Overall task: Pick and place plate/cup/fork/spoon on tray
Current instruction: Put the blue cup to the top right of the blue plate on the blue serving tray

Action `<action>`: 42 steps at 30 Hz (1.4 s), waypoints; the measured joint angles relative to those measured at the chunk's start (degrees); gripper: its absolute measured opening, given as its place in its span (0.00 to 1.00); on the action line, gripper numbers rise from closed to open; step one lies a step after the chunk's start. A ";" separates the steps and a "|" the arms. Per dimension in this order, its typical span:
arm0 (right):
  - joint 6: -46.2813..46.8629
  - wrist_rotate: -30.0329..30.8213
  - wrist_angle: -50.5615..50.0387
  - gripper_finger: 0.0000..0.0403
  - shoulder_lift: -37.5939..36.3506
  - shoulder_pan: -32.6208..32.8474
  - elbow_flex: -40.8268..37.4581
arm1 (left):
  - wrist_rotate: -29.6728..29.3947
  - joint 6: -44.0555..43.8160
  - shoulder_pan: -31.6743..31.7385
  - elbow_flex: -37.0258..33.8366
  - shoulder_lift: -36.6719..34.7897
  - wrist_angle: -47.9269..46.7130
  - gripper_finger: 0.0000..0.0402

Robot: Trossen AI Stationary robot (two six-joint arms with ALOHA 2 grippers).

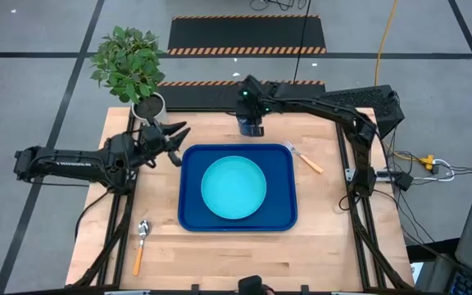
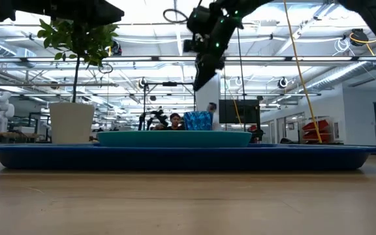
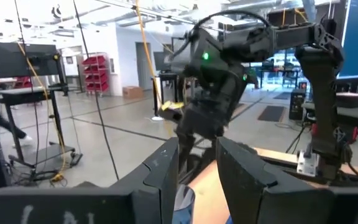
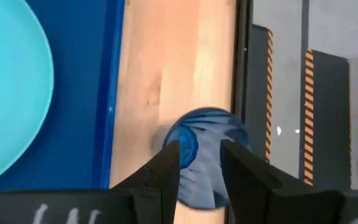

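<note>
Glossy turquoise plate (image 1: pixel 233 187) (round, flat), perhaps centred on tray (image 1: pixel 191 215)

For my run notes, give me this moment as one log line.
plate: on tray | right gripper: over cup, jaws open | fork, spoon: on table | left gripper: open, waiting

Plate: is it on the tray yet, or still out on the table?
On the tray. The high view shows the plate lying flat inside the tray's rim, roughly centred.

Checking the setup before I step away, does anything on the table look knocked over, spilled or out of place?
Nothing stands out. The plate lies flat in the tray, the cup stands upright on the wood beyond it, and the fork and spoon lie flat beside the tray.
</note>
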 joint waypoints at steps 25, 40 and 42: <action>2.44 0.15 -2.09 0.27 1.19 -1.76 -6.30 | 4.59 -1.85 3.97 0.00 0.00 -4.54 0.28; 2.73 -2.93 1.24 0.27 1.59 -2.65 -7.56 | 4.57 -1.93 3.97 0.00 0.00 -4.63 0.28; 2.70 -2.99 0.92 0.27 1.70 -2.86 -7.56 | 4.57 -1.93 3.97 0.00 0.00 -4.64 0.28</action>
